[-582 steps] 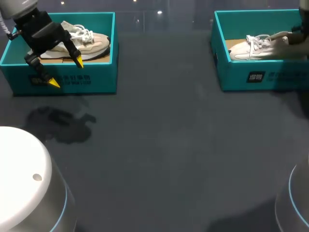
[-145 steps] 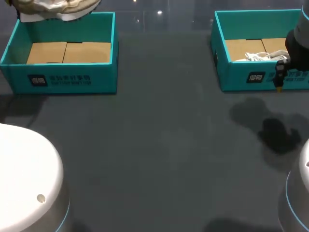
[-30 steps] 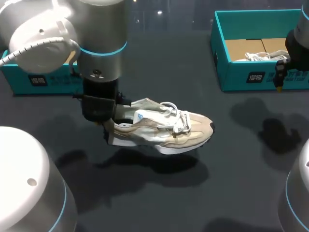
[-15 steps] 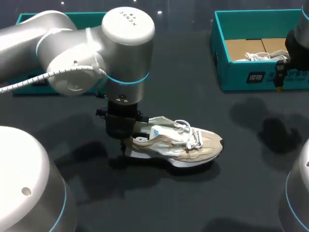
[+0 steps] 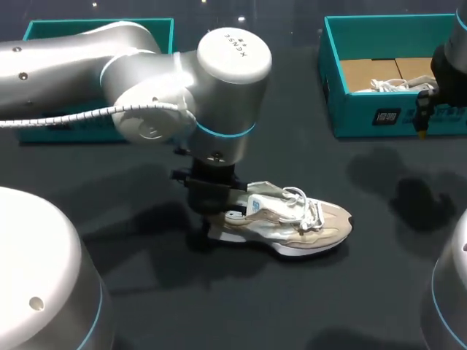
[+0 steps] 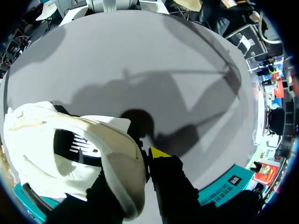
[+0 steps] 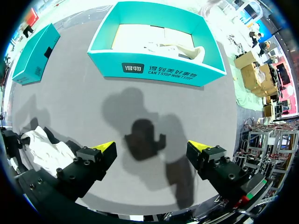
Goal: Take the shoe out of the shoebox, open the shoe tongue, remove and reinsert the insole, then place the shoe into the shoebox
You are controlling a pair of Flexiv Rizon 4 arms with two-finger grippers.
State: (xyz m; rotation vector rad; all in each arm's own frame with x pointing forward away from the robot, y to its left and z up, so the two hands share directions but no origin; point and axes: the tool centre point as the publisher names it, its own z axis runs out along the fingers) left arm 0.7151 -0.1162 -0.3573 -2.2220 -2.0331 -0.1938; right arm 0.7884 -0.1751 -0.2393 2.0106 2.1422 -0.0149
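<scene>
A beige and white sneaker [image 5: 292, 222] lies in the middle of the table, toe to the right, its sole on or just above the dark mat. My left gripper [image 5: 217, 213] is shut on the heel collar. In the left wrist view the heel of the sneaker [image 6: 70, 154] fills the space at the left gripper [image 6: 140, 161], with one yellow fingertip [image 6: 159, 152] showing outside it. The left shoebox [image 5: 157, 28] stands at the back left, mostly hidden by my arm. My right gripper [image 7: 152, 149] hangs open over bare mat in front of the right shoebox [image 7: 154, 70].
The right shoebox [image 5: 387, 117] at the back right holds a second white shoe [image 5: 387, 84] on brown cardboard. My right gripper [image 5: 425, 117] hovers at that box's front wall. My left arm's big elbow [image 5: 219, 87] stretches across the table's back left.
My left arm has carried the sneaker rightward, toward the table's front and down to the mat. The right arm has moved out in front of its shoebox and opened its gripper.
</scene>
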